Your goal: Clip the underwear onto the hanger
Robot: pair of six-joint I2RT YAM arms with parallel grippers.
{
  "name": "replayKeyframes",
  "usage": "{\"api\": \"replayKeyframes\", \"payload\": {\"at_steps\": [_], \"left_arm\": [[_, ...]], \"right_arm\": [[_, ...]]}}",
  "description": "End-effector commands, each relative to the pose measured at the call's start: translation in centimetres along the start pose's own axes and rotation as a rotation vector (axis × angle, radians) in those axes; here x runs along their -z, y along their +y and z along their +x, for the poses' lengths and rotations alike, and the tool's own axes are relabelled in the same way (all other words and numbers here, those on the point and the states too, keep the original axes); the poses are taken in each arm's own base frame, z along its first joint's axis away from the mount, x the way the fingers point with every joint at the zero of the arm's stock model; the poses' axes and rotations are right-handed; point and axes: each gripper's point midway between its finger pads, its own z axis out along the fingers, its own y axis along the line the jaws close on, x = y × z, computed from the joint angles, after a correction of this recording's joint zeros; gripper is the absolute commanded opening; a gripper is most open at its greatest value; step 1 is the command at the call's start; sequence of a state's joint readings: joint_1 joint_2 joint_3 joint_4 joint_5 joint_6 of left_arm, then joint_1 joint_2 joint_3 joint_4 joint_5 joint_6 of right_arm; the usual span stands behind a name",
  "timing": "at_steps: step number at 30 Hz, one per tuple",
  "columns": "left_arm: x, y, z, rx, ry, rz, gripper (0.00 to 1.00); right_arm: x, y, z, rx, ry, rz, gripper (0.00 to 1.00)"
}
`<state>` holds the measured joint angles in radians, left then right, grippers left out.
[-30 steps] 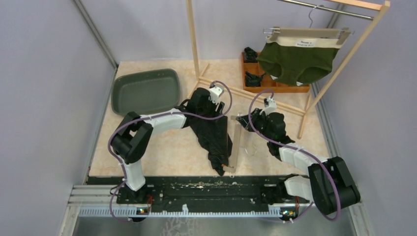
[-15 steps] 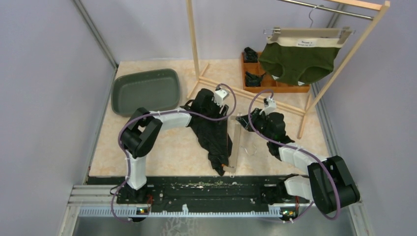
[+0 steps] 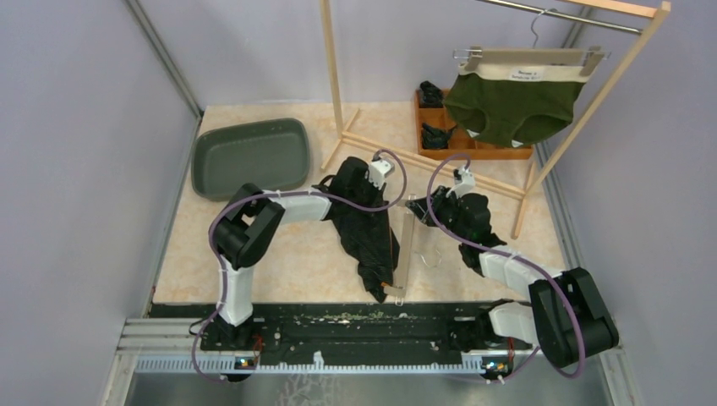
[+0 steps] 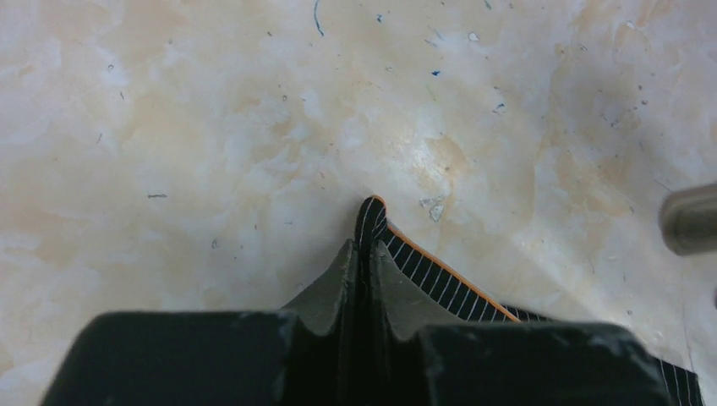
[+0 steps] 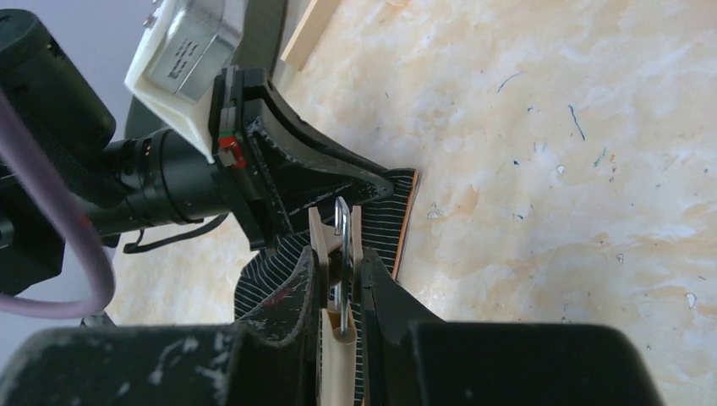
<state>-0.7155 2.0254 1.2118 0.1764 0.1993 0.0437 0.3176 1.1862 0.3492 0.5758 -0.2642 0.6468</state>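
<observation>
Left hand (image 4: 362, 258) closed, pinching underwear (image 4: 427, 275) hem at garment's 12 o'clock, likely to feed clip (image 5: 342, 222). Right hand (image 5: 338, 283), at 3 o'clock, clamps hanger (image 5: 316, 237), probably steadying it on bench (image 3: 287, 254).

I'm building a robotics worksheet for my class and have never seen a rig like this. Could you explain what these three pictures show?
A left arm and a right arm, bolted at the table's near edge, each end in a two-finger gripper. The wide picture comes from a camera above and behind them. The other two come from cameras on the wrists. On the table lie black underwear, a wooden hanger, a grey tray and a box. A rack behind holds green underwear. The left gripper is pinched shut on the black underwear's orange-trimmed edge. The right gripper is shut on the hanger at its clip.
</observation>
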Motion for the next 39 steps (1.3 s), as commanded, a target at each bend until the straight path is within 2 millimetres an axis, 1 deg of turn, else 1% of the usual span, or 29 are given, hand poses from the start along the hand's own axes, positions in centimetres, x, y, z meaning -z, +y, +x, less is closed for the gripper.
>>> {"api": "replayKeyframes", "payload": {"at_steps": [1, 5, 7, 11, 19, 26, 39], "left_arm": [[2.3, -0.4, -3.4, 0.01, -0.122, 0.038, 0.07], [4.3, -0.5, -5.3, 0.021, -0.215, 0.079, 0.0], [5.2, -0.5, -5.8, 0.031, -0.247, 0.102, 0.0], [6.2, -0.8, -6.5, 0.046, -0.295, 0.157, 0.0], [6.9, -2.3, -7.6, 0.048, -0.348, 0.257, 0.0], [7.6, -3.1, -8.4, 0.031, -0.381, 0.302, 0.0], [8.6, -3.9, -8.7, 0.011, -0.416, 0.352, 0.0]], "right_arm": [[-0.5, 1.0, -2.1, 0.071, -0.06, -0.036, 0.0], [-0.6, 1.1, -2.0, 0.077, -0.054, -0.041, 0.0], [-0.6, 1.1, -1.9, 0.084, -0.046, -0.043, 0.0], [-0.7, 1.2, -1.8, 0.099, -0.033, -0.053, 0.0], [-1.0, 1.7, -1.8, 0.119, -0.015, -0.081, 0.0], [-1.2, 2.1, -1.7, 0.135, 0.0, -0.104, 0.0], [-1.2, 2.4, -1.7, 0.146, 0.004, -0.122, 0.0]]}}
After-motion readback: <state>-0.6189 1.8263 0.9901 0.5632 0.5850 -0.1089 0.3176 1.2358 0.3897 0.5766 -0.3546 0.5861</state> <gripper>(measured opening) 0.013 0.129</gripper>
